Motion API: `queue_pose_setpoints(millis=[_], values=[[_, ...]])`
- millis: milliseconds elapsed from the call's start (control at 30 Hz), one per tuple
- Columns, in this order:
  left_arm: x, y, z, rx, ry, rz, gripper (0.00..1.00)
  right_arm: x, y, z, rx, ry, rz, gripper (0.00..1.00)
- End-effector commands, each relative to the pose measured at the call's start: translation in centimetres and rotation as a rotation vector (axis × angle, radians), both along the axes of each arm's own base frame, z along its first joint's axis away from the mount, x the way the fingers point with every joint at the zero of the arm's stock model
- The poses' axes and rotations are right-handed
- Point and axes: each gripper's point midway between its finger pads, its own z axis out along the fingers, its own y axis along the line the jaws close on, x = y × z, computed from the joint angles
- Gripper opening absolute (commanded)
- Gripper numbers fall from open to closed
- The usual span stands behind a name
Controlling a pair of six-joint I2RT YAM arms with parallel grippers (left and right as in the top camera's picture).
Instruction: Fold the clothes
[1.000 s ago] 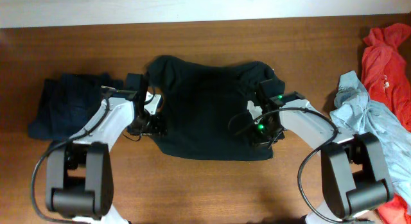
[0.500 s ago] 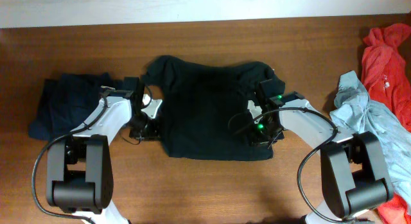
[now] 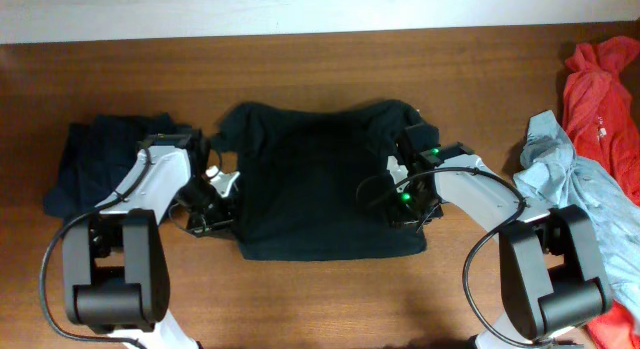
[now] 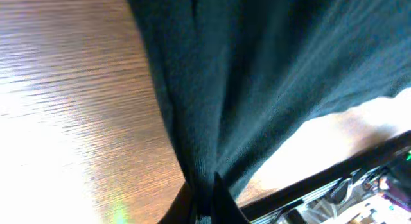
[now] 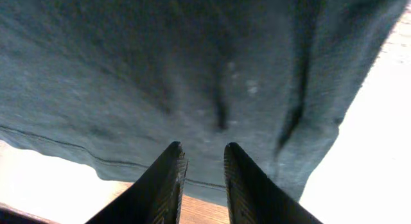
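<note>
Evidently the left gripper [image 4: 204, 192] pinches the dark shirt's [image 3: 320, 184] bunched edge.

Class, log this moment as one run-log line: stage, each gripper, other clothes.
stage: dark shirt laid flat, not yet folded | left gripper: shut on shirt edge | right gripper: open over shirt | navy garment far left | unfolded pile far right

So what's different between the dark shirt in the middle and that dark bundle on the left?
The black shirt lies spread out flat; the navy bundle is gathered into a compact heap. The shirt covers far more table than the bundle. The left gripper pinches the shirt's edge, while no gripper holds the bundle. Both are dark cloth on the wooden table.
</note>
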Motion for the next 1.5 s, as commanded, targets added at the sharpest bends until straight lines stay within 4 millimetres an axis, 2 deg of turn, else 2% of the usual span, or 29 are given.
queue_pose_setpoints(millis=[0, 333, 500, 667, 867, 1033, 1300, 1467], values=[[0.5, 0.6, 0.2, -0.009, 0.012, 0.048, 0.11, 0.2, -0.4, -0.1, -0.017, 0.0, -0.012, 0.25], [0.1, 0.9, 0.3, -0.004, 0.032, 0.056, 0.14, 0.2, -0.4, -0.1, -0.017, 0.0, -0.012, 0.25], [-0.6, 1.8, 0.4, 0.042, 0.061, 0.045, 0.14, 0.0, -0.6, -0.1, -0.032, 0.007, -0.012, 0.25], [-0.2, 2.1, 0.4, 0.06, 0.046, 0.04, 0.15, 0.1, -2.5, -0.4, -0.144, 0.007, -0.105, 0.23], [0.2, 2.8, 0.1, 0.102, 0.027, 0.028, 0.24, 0.1, -2.5, -0.4, -0.146, 0.006, -0.106, 0.23], [0.2, 2.9, 0.0, 0.103, 0.024, 0.028, 0.27, 0.1, -2.5, -0.4, -0.147, 0.007, -0.113, 0.23], [1.5, 3.7, -0.6, 0.148, -0.036, 0.018, 0.52, 0.1, -2.5, -0.4, -0.147, 0.008, -0.121, 0.21], [1.3, 2.7, -1.1, 0.114, -0.039, 0.012, 0.52, 0.1, -2.5, -0.4, -0.147, 0.008, -0.121, 0.2]])
